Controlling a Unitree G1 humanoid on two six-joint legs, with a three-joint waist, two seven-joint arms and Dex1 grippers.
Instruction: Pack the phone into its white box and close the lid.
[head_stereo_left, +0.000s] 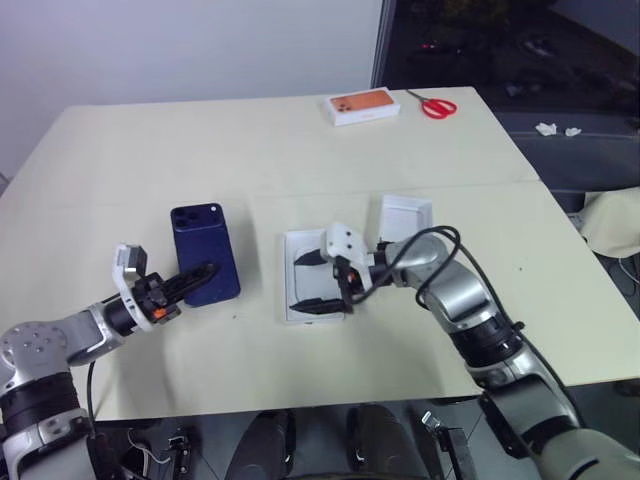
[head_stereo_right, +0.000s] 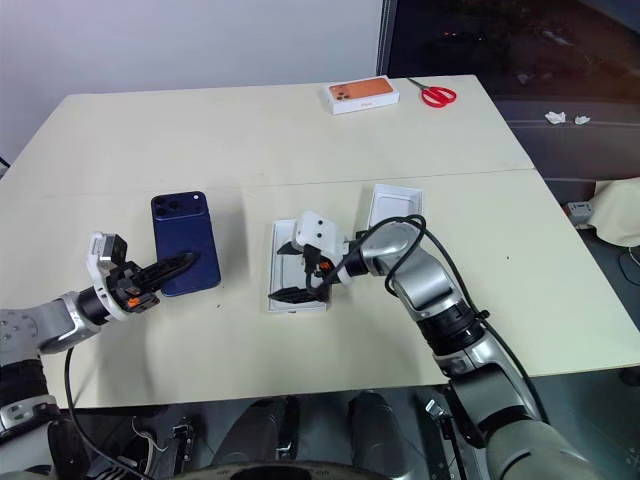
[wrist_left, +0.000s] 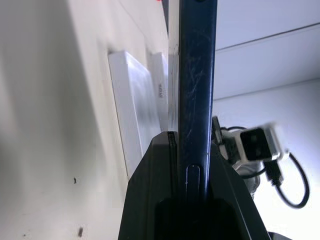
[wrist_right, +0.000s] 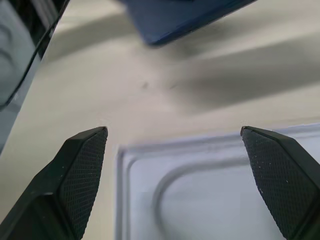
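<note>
The dark navy phone hangs just above the table at centre-left, back up, its camera cluster at the far corner. My left gripper is shut on its near end. In the left wrist view the phone's edge is clamped between the fingers. To its right a white box lies flat, and its inside looks white with a rounded recess. My right gripper hovers open over it, holding nothing. Behind that arm lies an all-white shallow tray, the lid, its near end hidden.
A small white box with an orange top and red scissors sit at the table's far right edge. A seam runs across the tabletop. Bare table lies in front of and left of the phone.
</note>
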